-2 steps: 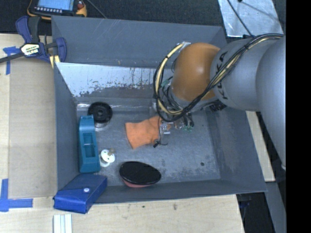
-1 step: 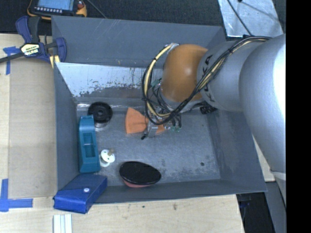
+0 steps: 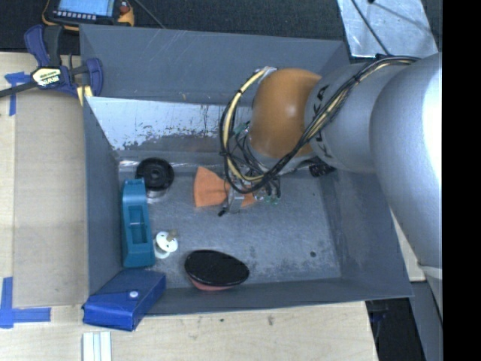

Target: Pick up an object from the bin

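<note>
A: Mid-bin, toward the back wall: seeing the hand (image 3: 242, 199) hanging low under the arm's orange cover, with cables masking most of it.

B: Reading the grip?

A: Failing to. Not telling wide from narrow, nor whether holding anything.

B: Locating the target?

A: Betting on the orange wedge-like piece (image 3: 208, 189), lying just left of the hand in camera view. Touching or barely apart, not resolving which. Long axis looking roughly left-to-right, so lying along the approach from the right.

B: Anything crowding it?

A: Noting the black round cap (image 3: 155, 174) near its far side. Blue dispenser (image 3: 136, 224) and black oval dish (image 3: 216, 268) sitting well apart. Expecting only a short leftward shift, judging by this.
</note>
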`<state>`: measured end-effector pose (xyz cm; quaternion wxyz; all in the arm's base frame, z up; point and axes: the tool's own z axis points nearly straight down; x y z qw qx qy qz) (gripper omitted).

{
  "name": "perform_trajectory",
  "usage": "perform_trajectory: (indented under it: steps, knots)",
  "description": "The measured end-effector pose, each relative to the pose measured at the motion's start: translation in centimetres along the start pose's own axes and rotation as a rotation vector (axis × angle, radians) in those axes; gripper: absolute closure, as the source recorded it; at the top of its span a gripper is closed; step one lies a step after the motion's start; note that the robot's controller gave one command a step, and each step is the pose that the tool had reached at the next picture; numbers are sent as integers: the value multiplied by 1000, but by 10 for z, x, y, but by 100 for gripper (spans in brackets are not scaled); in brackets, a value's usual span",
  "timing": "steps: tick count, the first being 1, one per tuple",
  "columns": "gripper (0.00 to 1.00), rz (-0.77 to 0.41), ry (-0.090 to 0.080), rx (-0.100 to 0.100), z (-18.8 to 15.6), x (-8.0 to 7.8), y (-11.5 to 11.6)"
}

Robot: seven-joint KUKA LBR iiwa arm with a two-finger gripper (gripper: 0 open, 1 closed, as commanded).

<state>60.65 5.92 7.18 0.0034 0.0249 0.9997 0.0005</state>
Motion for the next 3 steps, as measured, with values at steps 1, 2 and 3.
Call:
perform_trajectory:
  steps: [1, 2, 3]
  knots:
    - [100, 0, 12, 2, -38, 11, 3]
    - [100, -95, 4, 1, -93, 9, 13]
    - [100, -94, 9, 1, -147, 9, 28]
